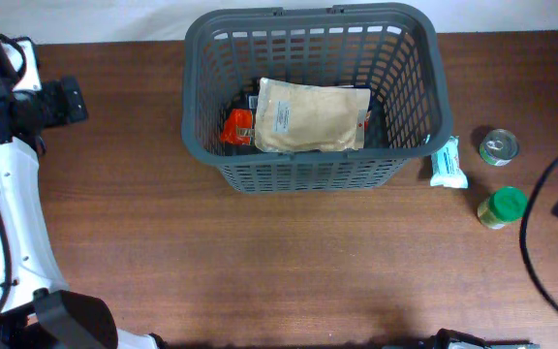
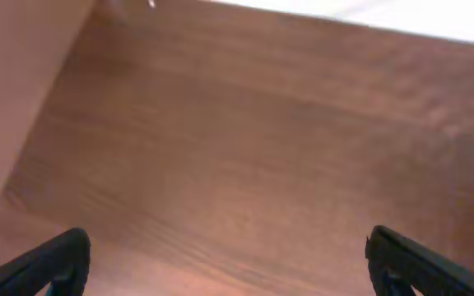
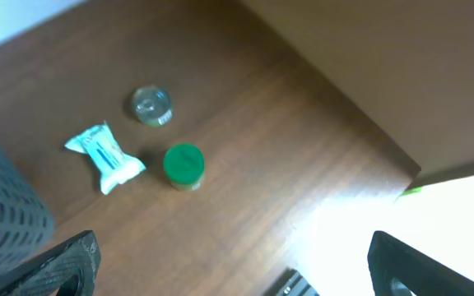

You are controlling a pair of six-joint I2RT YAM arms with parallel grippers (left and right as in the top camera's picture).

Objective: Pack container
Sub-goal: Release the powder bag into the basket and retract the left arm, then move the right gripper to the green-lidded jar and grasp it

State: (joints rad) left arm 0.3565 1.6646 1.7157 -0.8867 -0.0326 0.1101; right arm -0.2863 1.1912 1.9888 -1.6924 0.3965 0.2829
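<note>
Wooden tabletop (image 1: 260, 262): container (image 1: 434, 87) mid far edge; packet (image 3: 105, 156), jar (image 3: 183, 164), can (image 3: 151, 104) loose nr right edge. Nearer those is right gripper (image 3: 233, 275); it & left gripper (image 2: 229, 267) both gape empty.

Evenly, fairly brightly lit from above in the overhead view, with only a soft shadow beside the basket (image 1: 308, 174) on the table (image 1: 260, 262). Soft and blurred across the left wrist view, white at the top edge. Blown out by glare at the lower right of the right wrist view.
</note>
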